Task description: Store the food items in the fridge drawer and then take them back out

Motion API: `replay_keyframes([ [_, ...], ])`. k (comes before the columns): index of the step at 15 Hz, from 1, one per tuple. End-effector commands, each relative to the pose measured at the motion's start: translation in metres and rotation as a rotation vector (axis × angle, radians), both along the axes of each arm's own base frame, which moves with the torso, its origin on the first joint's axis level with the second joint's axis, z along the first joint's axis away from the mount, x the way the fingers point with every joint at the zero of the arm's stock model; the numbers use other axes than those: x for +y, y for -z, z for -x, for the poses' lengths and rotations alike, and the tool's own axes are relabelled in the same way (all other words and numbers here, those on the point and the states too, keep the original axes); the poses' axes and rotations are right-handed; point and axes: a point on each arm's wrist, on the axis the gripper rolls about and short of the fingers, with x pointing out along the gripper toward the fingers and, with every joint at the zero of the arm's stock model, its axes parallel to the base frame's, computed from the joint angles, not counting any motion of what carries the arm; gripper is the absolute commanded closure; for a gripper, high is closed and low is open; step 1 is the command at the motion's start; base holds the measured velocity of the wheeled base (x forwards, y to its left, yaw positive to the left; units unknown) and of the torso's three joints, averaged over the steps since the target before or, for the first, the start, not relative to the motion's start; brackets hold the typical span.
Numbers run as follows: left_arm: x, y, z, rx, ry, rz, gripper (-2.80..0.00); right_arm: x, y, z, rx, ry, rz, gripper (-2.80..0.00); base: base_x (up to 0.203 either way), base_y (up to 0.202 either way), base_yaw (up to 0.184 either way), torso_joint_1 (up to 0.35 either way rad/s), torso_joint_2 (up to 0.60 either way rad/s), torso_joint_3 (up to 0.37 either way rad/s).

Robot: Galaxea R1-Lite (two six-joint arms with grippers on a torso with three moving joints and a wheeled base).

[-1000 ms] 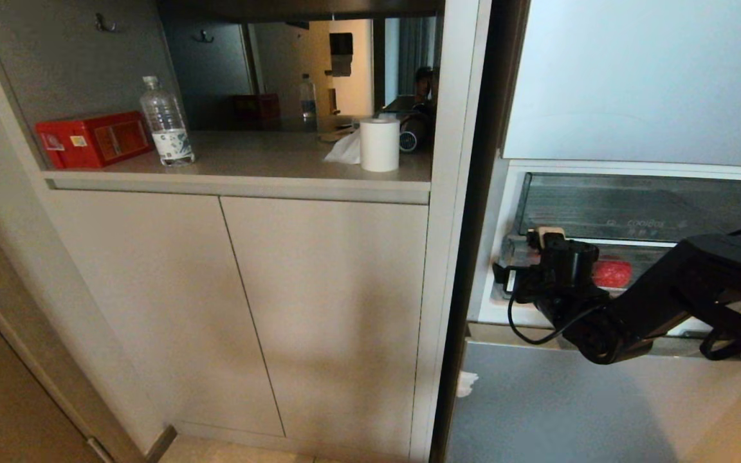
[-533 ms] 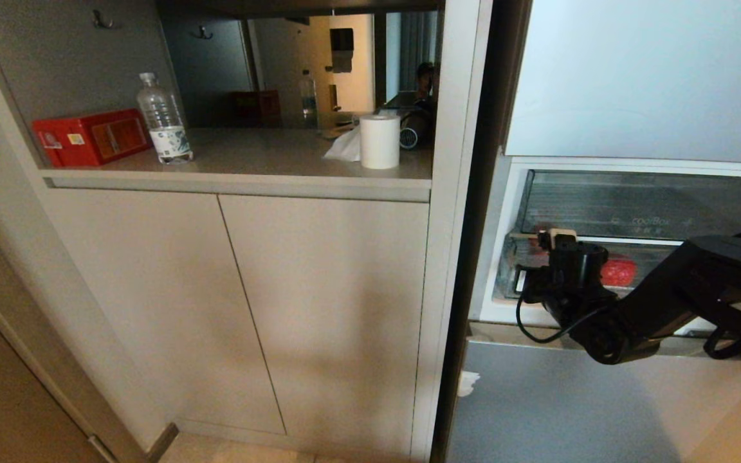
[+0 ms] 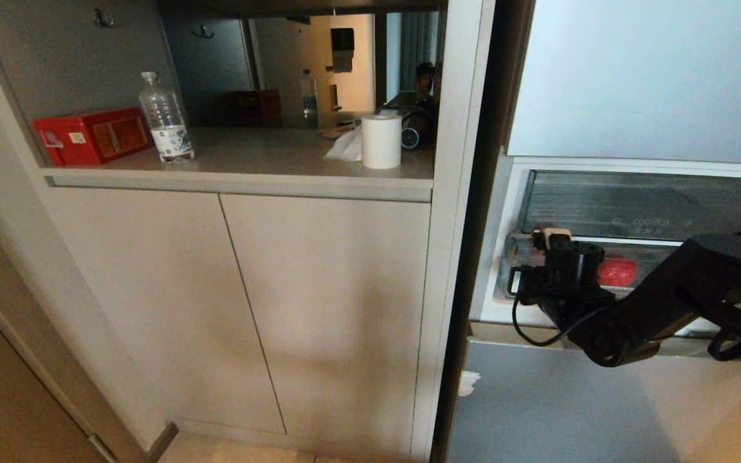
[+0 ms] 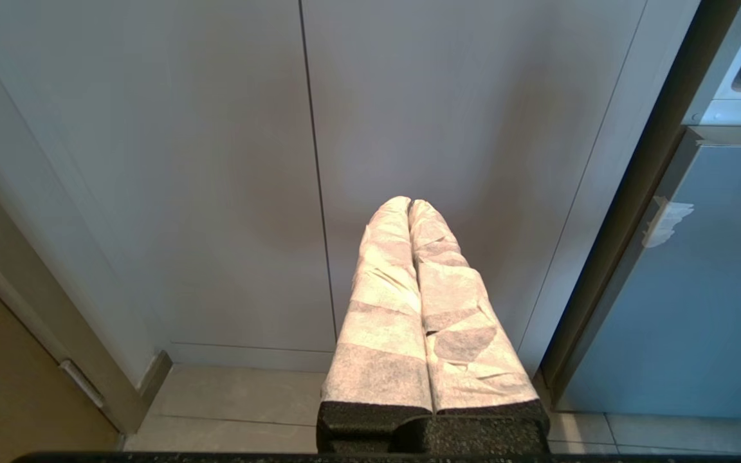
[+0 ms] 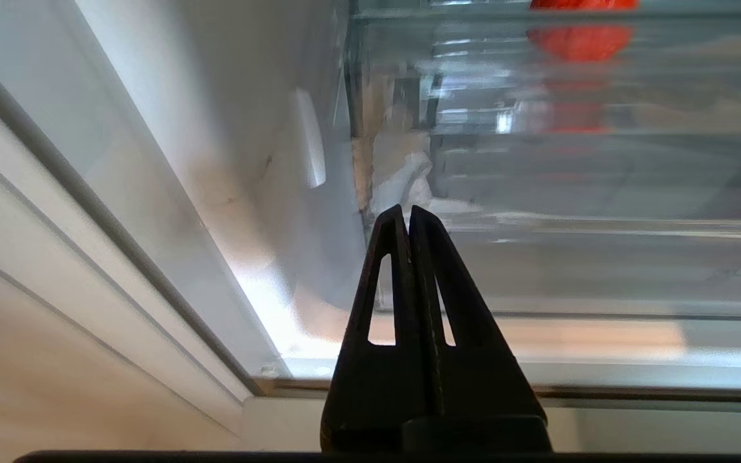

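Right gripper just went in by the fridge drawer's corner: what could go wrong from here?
1. The right gripper is shut on nothing at the fridge drawer front wall's end, so a pull may slip off.
2. The red fruit lies loose inside; a jerk could roll it.
3. In the head view the arm hides the drawer front, so contact is hard to confirm.

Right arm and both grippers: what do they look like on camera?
The right arm is matte black and chunky, with a black cable looping under its wrist. The right gripper has slim black tapered fingers with slotted cut-outs. The left gripper has black-based fingers wrapped in white and grey fabric-like tape.
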Motion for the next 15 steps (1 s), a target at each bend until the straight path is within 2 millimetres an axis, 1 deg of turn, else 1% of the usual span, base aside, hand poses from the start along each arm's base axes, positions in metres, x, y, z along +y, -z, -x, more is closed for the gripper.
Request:
replay_keyframes([
  [1,0.0,0.0,0.0,0.001,0.0,0.0,0.0,-0.002,-0.004,0.001,-0.013,0.0,-0.004,0.0,0.0,0.0,0.0,0.0,0.0,0.0],
  [3,0.0,0.0,0.0,0.001,0.0,0.001,0.0,-0.008,-0.002,0.006,0.008,-0.002,-0.011,0.0,0.0,0.0,0.0,0.0,0.0,0.0],
  [5,0.0,0.0,0.0,0.001,0.0,0.0,0.0,-0.017,-0.002,0.017,0.037,-0.061,-0.026,0.0,0.0,0.0,0.0,0.0,0.0,0.0],
  [6,0.0,0.0,0.0,0.001,0.0,0.0,0.0,-0.021,0.0,0.02,0.053,-0.091,-0.034,-2.8,0.0,0.0,0.0,0.0,0.0,0.0],
  [7,0.0,0.0,0.0,0.001,0.0,0.0,0.0,-0.024,0.001,0.022,0.052,-0.111,-0.04,-2.8,0.0,0.0,0.0,0.0,0.0,0.0],
  [10,0.0,0.0,0.0,0.001,0.0,0.0,0.0,-0.028,-0.002,0.019,-0.027,-0.138,-0.048,-2.8,0.0,0.0,0.0,0.0,0.0,0.0],
  [13,0.0,0.0,0.0,0.001,0.0,0.001,0.0,-0.029,-0.002,0.017,-0.044,-0.162,-0.055,-2.8,0.0,0.0,0.0,0.0,0.0,0.0],
  [15,0.0,0.0,0.0,0.001,0.0,0.0,0.0,-0.028,0.002,0.014,-0.037,-0.163,-0.05,-2.8,0.0,0.0,0.0,0.0,0.0,0.0],
])
